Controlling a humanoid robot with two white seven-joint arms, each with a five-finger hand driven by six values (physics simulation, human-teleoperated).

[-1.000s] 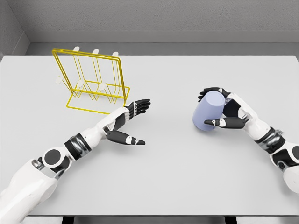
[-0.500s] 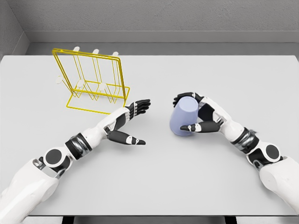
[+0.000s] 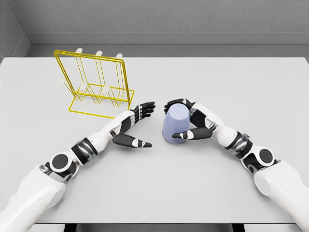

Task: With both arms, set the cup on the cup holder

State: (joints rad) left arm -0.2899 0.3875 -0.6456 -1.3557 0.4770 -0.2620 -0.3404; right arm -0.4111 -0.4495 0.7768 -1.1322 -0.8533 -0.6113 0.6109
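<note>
Right hand (image 3: 190,123) wrapped around pale lavender plastic cup (image 3: 175,124), dark fingers (image 3: 175,103) curled over the cup's far top edge, thumb (image 3: 193,135) pressed across its near lower side. Cup is upside down, closed base up, wider mouth down, tilted a bit toward the right; whether the lower rim touches the bench can't be told. It sits near the middle of the flat light grey bench (image 3: 159,188), right of centre of the gap between the two hands. Right arm (image 3: 263,162), white with dark joint rings, comes in from the lower right corner.

Left hand (image 3: 133,126) holds nothing, fingers stretched out flat and pointing right toward the cup, thumb (image 3: 133,141) splayed out below them. Fingertips are near the cup, not touching it. Palm faces the cup side. Left arm (image 3: 58,169) runs in from the lower left, forearm low over the bench.

Yellow wire cup holder (image 3: 96,87) stands upright on the bench, up and left of the left hand, well apart from the cup. It has a rectangular frame and pale pegs sticking up inside; no cup on it. Its base corner is by the back of the left hand.

Grey wall (image 3: 159,19) behind the bench's far edge.
</note>
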